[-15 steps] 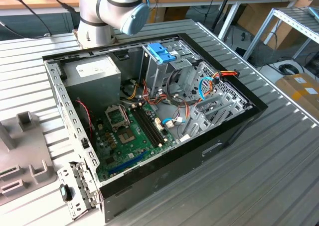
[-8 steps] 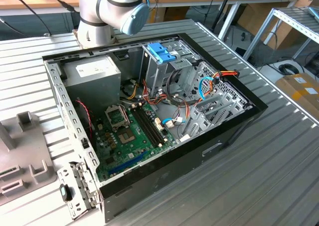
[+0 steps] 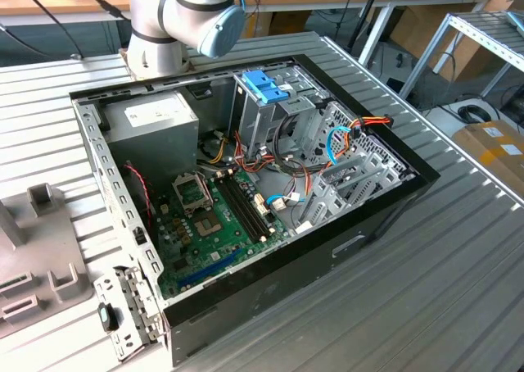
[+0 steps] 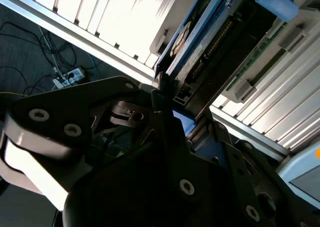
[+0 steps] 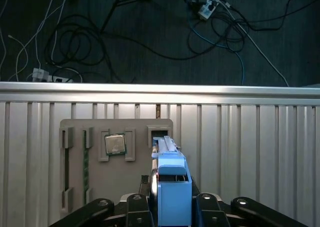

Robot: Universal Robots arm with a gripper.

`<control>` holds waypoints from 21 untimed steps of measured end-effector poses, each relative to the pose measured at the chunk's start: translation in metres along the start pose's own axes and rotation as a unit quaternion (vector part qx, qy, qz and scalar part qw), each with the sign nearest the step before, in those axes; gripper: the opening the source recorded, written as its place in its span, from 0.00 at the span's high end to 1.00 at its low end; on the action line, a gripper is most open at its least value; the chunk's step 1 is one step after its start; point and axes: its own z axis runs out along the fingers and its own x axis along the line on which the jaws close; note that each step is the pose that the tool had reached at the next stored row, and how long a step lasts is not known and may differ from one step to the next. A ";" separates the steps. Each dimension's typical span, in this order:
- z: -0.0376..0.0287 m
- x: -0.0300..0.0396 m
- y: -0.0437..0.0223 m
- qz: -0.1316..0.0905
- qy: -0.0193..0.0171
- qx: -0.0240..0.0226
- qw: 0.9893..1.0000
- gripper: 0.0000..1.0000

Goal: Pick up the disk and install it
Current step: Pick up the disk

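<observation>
1. The end effector (image 5: 172, 209) is clenching the disk (image 5: 172, 184), with its black fingers (image 5: 140, 207) pressing on either side of the blue carrier frame in the first wrist view.
2. In the second wrist view the disk (image 4: 192, 42) is showing edge-on, its silver metal and blue frame reaching out from the end effector (image 4: 167, 112).
3. The disk is standing on its edge over a grey holder tray (image 5: 115, 182), in line with one of the tray's slots. I cannot tell whether it is sitting in that slot or hanging clear of it.
4. A square processor chip (image 5: 115, 144) is lying in a recess of the tray, just beside the disk.
5. The tray is resting on the ribbed metal surface (image 5: 250, 137) near its edge, and cables are trailing over the dark floor (image 5: 150, 37) beyond.
6. In the exterior view the open computer case (image 3: 327, 249) is lying on the surface, with the tray at the exterior view's left and the arm (image 3: 176, 11) rising behind the case.
</observation>
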 end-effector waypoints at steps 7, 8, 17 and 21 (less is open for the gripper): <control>-0.0090 -0.0004 0.0005 0.000 0.000 0.000 1.000 0.63; -0.0109 -0.0005 0.0006 0.000 0.000 0.000 1.000 0.63; -0.0246 -0.0011 0.0013 0.000 0.000 0.000 1.000 0.63; -0.0314 -0.0014 0.0016 0.000 0.000 0.000 1.000 0.63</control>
